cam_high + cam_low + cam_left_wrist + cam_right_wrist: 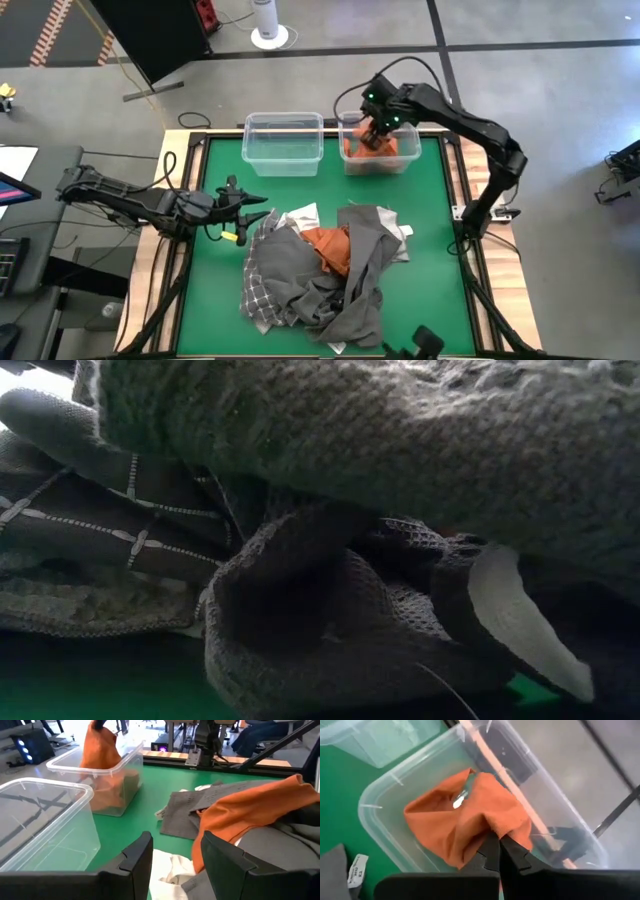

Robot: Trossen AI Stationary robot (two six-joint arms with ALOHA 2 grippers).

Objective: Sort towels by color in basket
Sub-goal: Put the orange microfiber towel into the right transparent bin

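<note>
A pile of towels [350, 290] lies mid-table: dark grey, grey-and-white checked [260, 290], white [300, 215] and an orange one [328, 245] on top. The low view is filled by the pile's grey towels [350, 610]. Two clear plastic baskets stand at the far edge. My right gripper [375, 135] hangs over the right basket [415, 150], shut on a second orange towel [465, 820]. My left gripper [255, 210] stands open at the pile's left edge, with white cloth [170, 870] lying below its fingers. My right gripper pinches a bunched fold at the orange towel's upper end [487, 827] between its two fingers. The fingers slant down from above. The towel hangs below them, and its lower part [107, 790] rests inside the right basket.
The left basket [283, 150] holds nothing that I can see. Bare green tabletop [215, 290] lies left and right of the pile and between the pile and the baskets. Wooden rails [455, 180] border the table.
</note>
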